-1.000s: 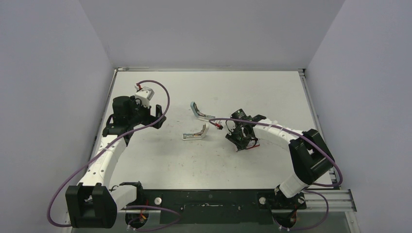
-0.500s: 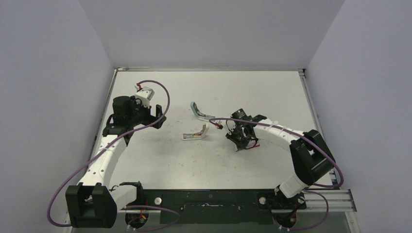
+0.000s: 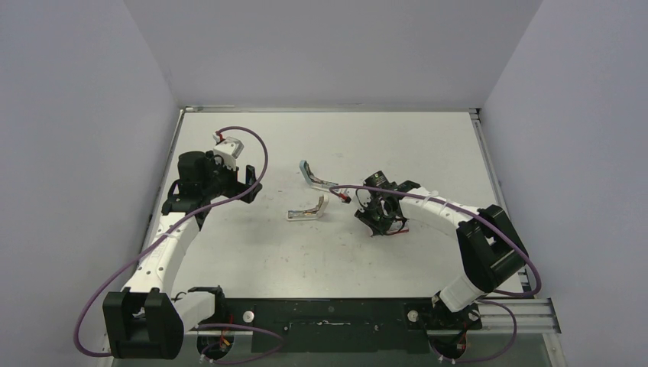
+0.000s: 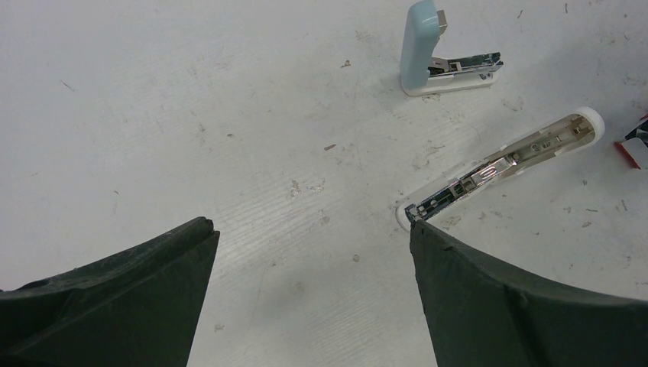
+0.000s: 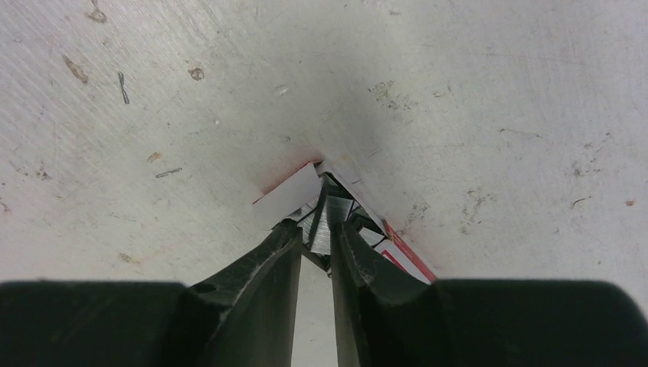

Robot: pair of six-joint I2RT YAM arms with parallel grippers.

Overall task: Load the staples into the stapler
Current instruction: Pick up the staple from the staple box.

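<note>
Since the staples (image 5: 327, 222) are a light, stiff but snappable strip sitting in their box (image 5: 286, 197) on the counter (image 5: 458, 92), right hand (image 5: 315, 235) is pinched across their flat sides; best gripped mid-length, gently; left hand (image 4: 313, 237) gapes empty.

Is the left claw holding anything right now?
No, the left claw stands wide open above the table with nothing between its sides.

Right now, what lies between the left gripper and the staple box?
In the top external view, two opened staplers flank that line: the blue stapler on the far side, the white stapler on the near; bare table between.
</note>
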